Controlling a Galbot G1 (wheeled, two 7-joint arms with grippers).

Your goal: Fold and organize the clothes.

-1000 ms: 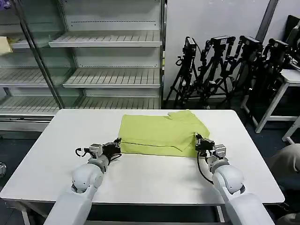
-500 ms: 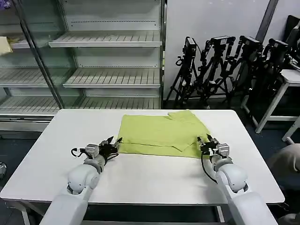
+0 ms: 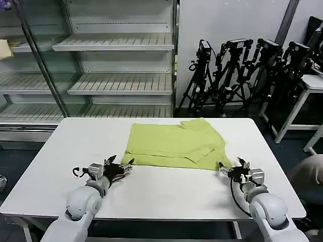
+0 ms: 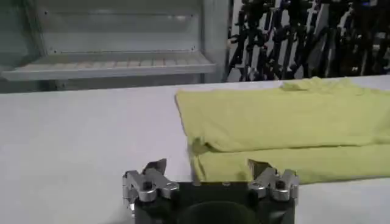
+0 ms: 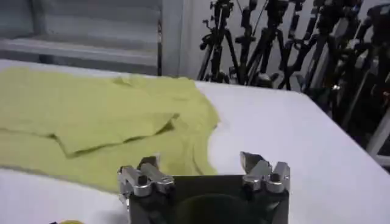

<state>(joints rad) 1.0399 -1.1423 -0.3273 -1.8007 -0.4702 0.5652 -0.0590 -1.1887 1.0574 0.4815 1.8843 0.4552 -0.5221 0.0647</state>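
T-shirt [image 3: 174, 143]: thin soft cloth, matt, creased at folds. Table [image 3: 151, 191]: smooth white, slight sheen. Gripper fingers [image 4: 146, 182]: bare metal, semi-gloss.

White table [image 3: 166, 191], rectangular with rounded corners, standing in front of shelving. One item lies flat on it: a lime yellow-green T-shirt [image 3: 171, 143], folded over on itself, layers overlapping, round neckline toward the right edge. Relative to the left gripper [image 3: 120, 168], the shirt's near left corner lies just ahead of the spread fingertips, apart from them. Relative to the right gripper [image 3: 234, 168], the shirt's near right corner sits just ahead and to its inner side, not touched. Both grippers hover low over bare tabletop near the front half.
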